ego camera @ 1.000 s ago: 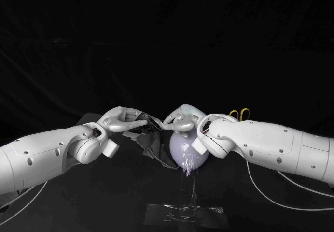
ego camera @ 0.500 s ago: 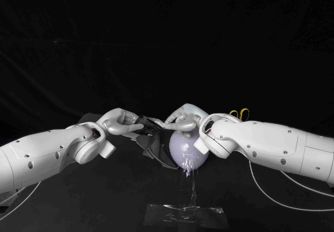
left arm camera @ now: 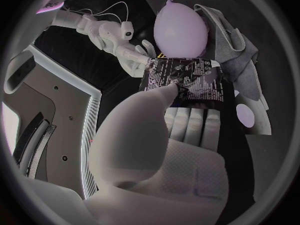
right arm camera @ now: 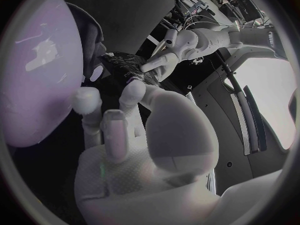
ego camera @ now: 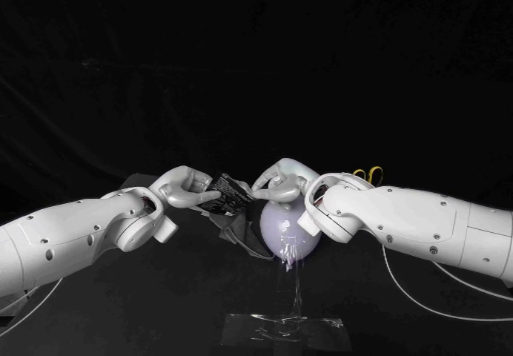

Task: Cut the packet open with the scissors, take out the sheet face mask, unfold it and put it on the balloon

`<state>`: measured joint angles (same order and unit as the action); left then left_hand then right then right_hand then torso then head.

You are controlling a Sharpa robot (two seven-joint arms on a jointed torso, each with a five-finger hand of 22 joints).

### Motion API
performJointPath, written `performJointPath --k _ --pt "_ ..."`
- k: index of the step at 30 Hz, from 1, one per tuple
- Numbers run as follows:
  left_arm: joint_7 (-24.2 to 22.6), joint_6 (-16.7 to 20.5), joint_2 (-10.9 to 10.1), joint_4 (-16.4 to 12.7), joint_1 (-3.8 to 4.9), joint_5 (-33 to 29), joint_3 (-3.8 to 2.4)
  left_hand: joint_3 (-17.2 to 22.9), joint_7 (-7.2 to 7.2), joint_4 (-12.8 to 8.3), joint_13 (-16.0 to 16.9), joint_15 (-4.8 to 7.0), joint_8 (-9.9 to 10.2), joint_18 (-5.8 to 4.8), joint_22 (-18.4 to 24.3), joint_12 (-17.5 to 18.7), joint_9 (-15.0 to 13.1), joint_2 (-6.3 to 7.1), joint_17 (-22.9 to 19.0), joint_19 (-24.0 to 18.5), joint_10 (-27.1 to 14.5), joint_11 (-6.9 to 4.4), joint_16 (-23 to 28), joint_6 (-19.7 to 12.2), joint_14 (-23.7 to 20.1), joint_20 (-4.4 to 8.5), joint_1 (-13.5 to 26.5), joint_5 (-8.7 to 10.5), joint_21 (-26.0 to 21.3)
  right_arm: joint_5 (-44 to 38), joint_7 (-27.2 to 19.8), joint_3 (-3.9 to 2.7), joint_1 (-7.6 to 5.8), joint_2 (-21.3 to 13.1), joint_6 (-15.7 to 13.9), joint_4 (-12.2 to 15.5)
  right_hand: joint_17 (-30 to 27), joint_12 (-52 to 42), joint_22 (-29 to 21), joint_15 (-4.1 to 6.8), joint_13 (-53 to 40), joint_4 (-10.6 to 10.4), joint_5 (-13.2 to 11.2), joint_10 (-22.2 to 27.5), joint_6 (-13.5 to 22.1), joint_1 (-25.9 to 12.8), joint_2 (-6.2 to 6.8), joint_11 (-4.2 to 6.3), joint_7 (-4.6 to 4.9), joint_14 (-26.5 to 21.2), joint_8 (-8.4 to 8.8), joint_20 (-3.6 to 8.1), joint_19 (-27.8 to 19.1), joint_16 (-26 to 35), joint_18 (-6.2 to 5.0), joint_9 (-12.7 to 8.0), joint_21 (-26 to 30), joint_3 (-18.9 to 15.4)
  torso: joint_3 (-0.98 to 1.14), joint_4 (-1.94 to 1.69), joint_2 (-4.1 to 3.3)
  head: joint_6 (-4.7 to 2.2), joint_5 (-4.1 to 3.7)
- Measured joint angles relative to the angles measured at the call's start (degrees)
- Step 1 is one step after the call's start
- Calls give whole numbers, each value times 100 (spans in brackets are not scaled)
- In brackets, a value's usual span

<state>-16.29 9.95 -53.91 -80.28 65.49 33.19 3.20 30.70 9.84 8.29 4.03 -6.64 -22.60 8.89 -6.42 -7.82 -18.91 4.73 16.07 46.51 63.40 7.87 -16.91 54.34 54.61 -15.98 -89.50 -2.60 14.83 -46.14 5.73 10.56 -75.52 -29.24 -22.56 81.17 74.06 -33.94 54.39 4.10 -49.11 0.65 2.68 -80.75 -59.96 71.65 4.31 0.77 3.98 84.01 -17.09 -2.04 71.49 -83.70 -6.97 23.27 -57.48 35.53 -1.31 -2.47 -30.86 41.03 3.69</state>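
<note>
1. Silver left hand [ego camera: 190, 190]: its thumb presses on the printed face of a dark, glossy foil packet with white lettering [ego camera: 230, 194], and its other fingers [left arm camera: 190, 125] lie side by side behind it, so the packet is pinched upright in its grip.
2. The packet sits just beside the pale lilac balloon [ego camera: 287, 228], level with the balloon's upper half on the robot's left side. The frames do not let me tell whether its edge is cut open or whether anything is inside.
3. Silver right hand [ego camera: 280, 185]: its fingers are curled in at the top of the balloon, and one fingertip [left arm camera: 145, 49] reaches the packet's near corner. I cannot tell whether it actually pinches the foil or only touches it.
4. A grey cloth with a stitched edge hangs loosely against the balloon's side, below and behind the packet. It is crumpled, not spread over the front of the balloon.
5. The balloon stands knot-down on a thin clear stick that rises from a clear taped base [ego camera: 283, 326] on the black table [ego camera: 128, 297].
6. Yellow-handled scissors [ego camera: 369, 175] lie beyond the balloon on the robot's right. Their loops show over the white right arm [ego camera: 416, 219], apart from both hands.
</note>
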Motion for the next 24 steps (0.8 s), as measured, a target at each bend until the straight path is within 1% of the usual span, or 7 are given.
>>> performJointPath --k 1,3,5,8,13,18,24 --pt "-7 11 4 -4 0 0 0 16 0 -16 0 19 -32 0 -6 0 -1 0 10 0 24 -23 0 0 20 0 0 10 30 -78 -1 0 -2 12 0 -6 -112 425 -138 -11 272 -63 14 188 132 -58 37 -53 44 -5 18 -21 -99 56 -14 613 145 -63 0 0 1 0 0" --pt "-24 35 14 -16 0 0 0 23 -1 -24 -4 19 -45 0 -13 0 -2 0 17 0 39 -21 0 -1 20 0 0 16 38 -282 -6 0 -6 44 0 -27 -306 763 -381 -86 457 -163 32 451 370 -208 104 -151 152 2 176 -66 -272 150 -16 839 401 -163 0 -1 1 0 -5" --pt "-36 48 20 -28 -1 0 0 23 -1 -24 -5 33 -45 -1 -20 0 -2 0 21 0 62 -20 0 -1 35 0 0 17 38 -405 -8 0 -9 64 -1 -45 -451 925 -577 -181 540 -245 33 653 616 -332 228 -252 275 -6 382 -118 -425 231 -16 788 620 -299 0 -1 1 0 -8" --pt "-68 69 39 -57 -2 0 1 23 -1 -24 -6 37 -45 -1 -21 0 -3 0 28 0 74 -32 0 -1 40 0 0 20 61 -726 -11 -1 -16 106 -9 -94 -519 983 -674 -217 578 -302 33 728 740 -374 270 -314 362 -9 492 -167 -490 258 -16 720 735 -368 0 -2 1 -4 -14" --pt "-120 87 56 -95 -2 0 1 23 -28 -24 -5 37 -45 82 -26 0 -3 1 28 -1 81 -39 0 12 40 0 0 25 61 -1240 -2 -1 -26 157 -50 -176 -514 983 -648 -217 581 -329 33 728 746 -389 285 -314 367 -8 515 -167 -490 259 -15 699 735 -457 -2 -4 -1 -9 -20" --pt "-154 96 58 -114 -2 8 1 23 -10 -24 -5 37 -66 86 -26 0 -3 1 34 -1 81 -39 0 31 40 0 0 6 61 -1677 41 -1 -30 169 -103 -211 -474 956 -622 -236 559 -384 33 706 746 -508 406 -335 367 10 603 -168 -489 259 -97 667 735 -617 -2 -4 -2 -7 -20" --pt "-185 109 58 -124 -2 17 1 30 -10 -32 -5 54 -67 86 -32 0 -4 2 42 -1 103 -19 -21 31 61 0 0 6 67 -2197 140 -1 -31 172 -96 -201 -370 835 -608 -257 465 -523 33 706 746 -590 580 -335 367 -10 654 -241 -458 220 -100 637 757 -877 0 -3 -3 -5 -20"
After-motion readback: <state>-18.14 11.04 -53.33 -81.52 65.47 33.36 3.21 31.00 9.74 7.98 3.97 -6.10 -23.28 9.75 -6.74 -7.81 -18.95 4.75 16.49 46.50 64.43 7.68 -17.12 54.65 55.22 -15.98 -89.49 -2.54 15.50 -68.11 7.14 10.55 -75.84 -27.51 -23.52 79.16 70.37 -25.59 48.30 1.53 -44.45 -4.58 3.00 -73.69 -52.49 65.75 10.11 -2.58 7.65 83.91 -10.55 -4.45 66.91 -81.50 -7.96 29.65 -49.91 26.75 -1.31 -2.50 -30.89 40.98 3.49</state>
